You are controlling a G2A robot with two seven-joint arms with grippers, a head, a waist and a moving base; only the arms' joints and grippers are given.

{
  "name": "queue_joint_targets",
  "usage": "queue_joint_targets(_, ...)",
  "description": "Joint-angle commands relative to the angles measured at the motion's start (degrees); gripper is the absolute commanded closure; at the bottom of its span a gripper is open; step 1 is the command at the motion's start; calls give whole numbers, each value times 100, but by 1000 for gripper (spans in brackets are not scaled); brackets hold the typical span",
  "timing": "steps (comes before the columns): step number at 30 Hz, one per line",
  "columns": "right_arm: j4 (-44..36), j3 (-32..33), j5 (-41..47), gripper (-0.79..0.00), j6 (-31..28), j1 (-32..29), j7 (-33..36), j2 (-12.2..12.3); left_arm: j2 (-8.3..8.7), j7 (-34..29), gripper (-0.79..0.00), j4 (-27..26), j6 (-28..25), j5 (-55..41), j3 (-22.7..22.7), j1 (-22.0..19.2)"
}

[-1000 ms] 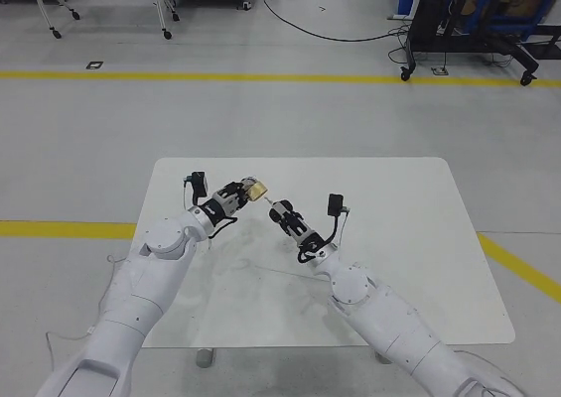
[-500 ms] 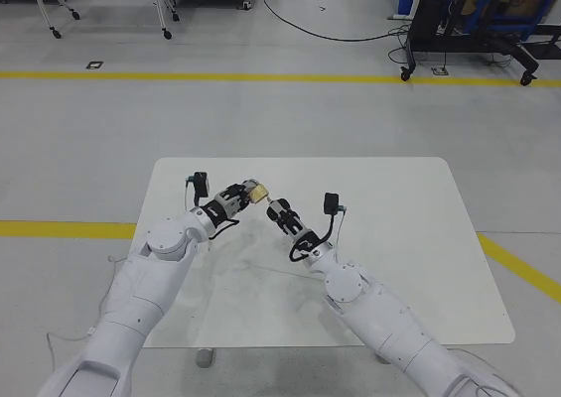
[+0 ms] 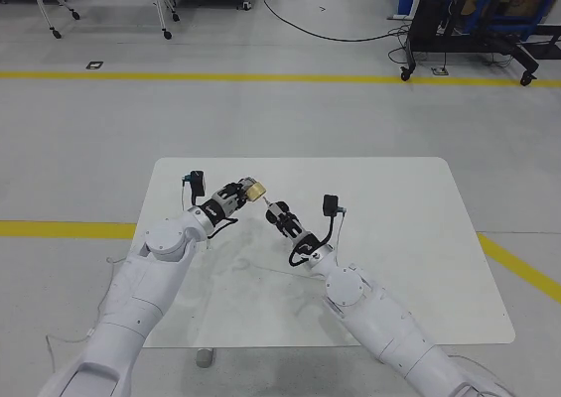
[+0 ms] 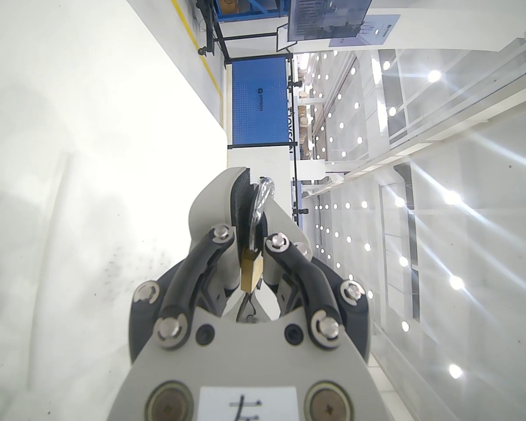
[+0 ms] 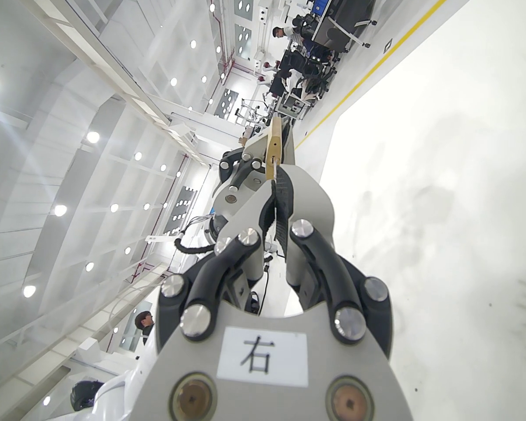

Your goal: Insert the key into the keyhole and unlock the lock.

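The right gripper (image 5: 281, 179) jaws are closing narrowly on a small silver key (image 5: 270, 171), whose tip appears to be meeting the base of a brass padlock with a silver shackle (image 5: 274, 142). The left gripper (image 4: 250, 208) jaws are pinching that padlock, holding it well above the white counter (image 3: 409, 218). If the blade is going in tilted or off the slot, it risks jamming or twisting the padlock in its grip.

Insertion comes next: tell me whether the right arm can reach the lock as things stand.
Probably yes: the left gripper holds the lock aloft, facing the key in the right gripper, nothing between them.
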Motion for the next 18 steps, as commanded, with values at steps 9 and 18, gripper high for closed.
queue_joint_targets(9,28,94,74,0,27,0,261,-66,-16,-84,0,-1,35,127,30,-5)
queue_joint_targets(18,97,122,-175,0,95,35,129,-140,-27,-153,0,-26,32,227,47,11)
